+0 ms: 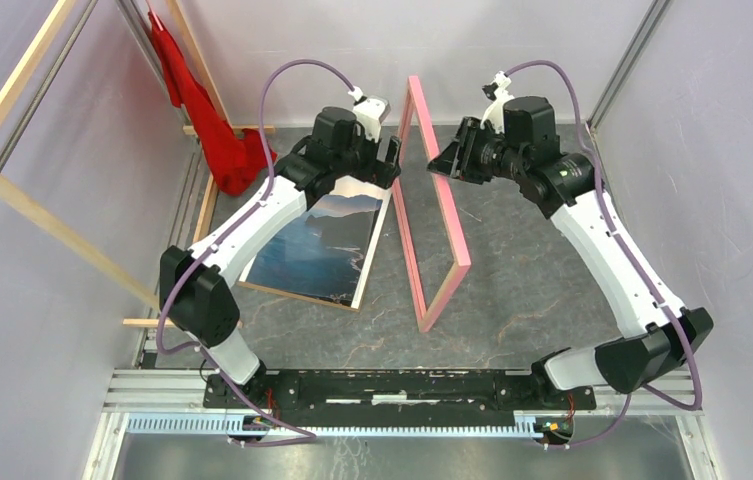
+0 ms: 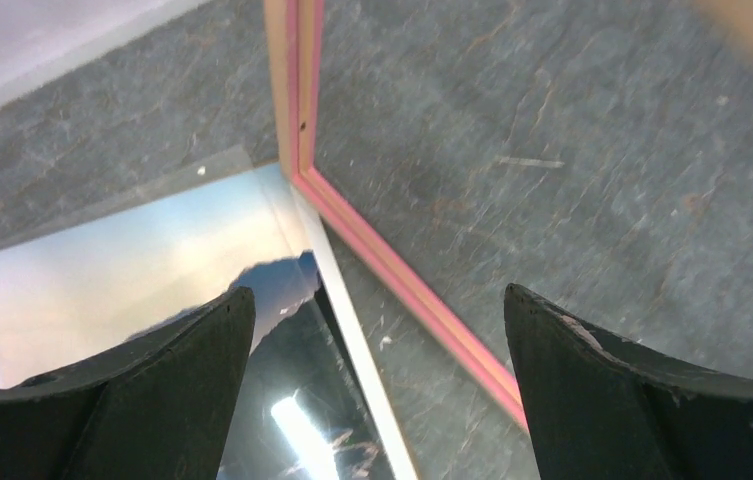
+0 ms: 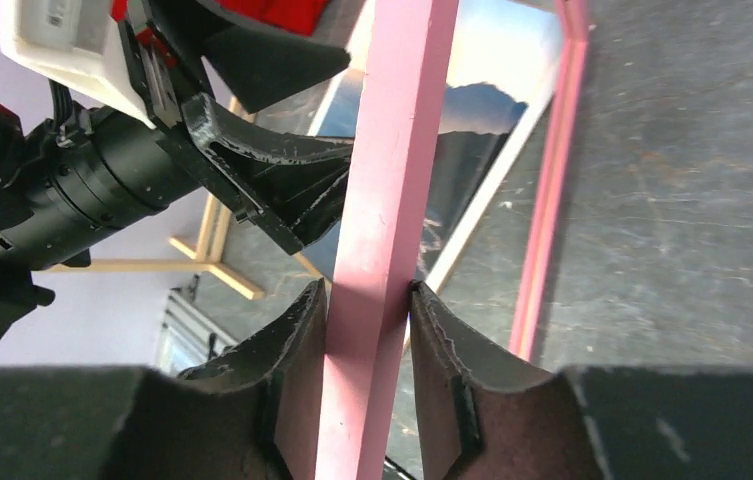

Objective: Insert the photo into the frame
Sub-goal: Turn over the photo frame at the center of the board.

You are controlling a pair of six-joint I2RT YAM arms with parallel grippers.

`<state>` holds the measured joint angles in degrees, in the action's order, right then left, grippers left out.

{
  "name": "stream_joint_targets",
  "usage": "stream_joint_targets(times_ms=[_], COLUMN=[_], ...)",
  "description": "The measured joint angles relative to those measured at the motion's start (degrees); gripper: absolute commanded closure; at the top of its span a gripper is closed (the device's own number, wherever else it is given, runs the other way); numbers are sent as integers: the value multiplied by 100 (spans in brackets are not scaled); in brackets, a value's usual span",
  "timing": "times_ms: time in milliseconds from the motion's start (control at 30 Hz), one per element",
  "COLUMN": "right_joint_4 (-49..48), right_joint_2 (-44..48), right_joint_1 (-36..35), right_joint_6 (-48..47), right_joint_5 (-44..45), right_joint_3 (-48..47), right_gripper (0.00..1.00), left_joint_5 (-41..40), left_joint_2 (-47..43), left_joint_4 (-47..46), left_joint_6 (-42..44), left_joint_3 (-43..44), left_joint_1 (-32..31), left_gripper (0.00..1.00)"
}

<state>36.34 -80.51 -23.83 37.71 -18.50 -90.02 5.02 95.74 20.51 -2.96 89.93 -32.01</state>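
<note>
The photo (image 1: pixel 317 245), blue mountains and pale sky, lies face up on the table left of centre. It also shows in the left wrist view (image 2: pixel 122 270) and the right wrist view (image 3: pixel 472 110). The pink frame (image 1: pixel 457 245) stands on edge just right of the photo, its lower rail on the table (image 2: pixel 392 270). My right gripper (image 1: pixel 449 160) is shut on the frame's upper rail (image 3: pixel 392 150), with the fingers (image 3: pixel 317 320) pressed on both sides. My left gripper (image 1: pixel 384 165) is open and empty above the photo's far end, jaws wide apart (image 2: pixel 377 295).
A tan board edge (image 1: pixel 297 296) shows under the photo's near side. A red cloth (image 1: pixel 202 110) hangs at the back left. Wooden beams (image 1: pixel 42 215) run along the left wall. A clear sheet corner (image 2: pixel 202 165) lies over the photo's far end.
</note>
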Motion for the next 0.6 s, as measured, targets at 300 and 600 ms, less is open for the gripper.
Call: stream_joint_targets(times_ms=[300,600], right_joint_4=[863,1172], right_joint_2=[417,964], right_joint_1=[66,72], right_joint_6=[-955,-1563], right_joint_5=[1805,3329], right_joint_3=[-103,516], right_gripper=[87,100], left_joint_5=[-299,-831], left_joint_2=[-11,35], left_joint_4=[234,118], left_joint_6=[385,951], left_joint_3=[-807,-2168], left_joint_1=[0,4], left_gripper=[0,0])
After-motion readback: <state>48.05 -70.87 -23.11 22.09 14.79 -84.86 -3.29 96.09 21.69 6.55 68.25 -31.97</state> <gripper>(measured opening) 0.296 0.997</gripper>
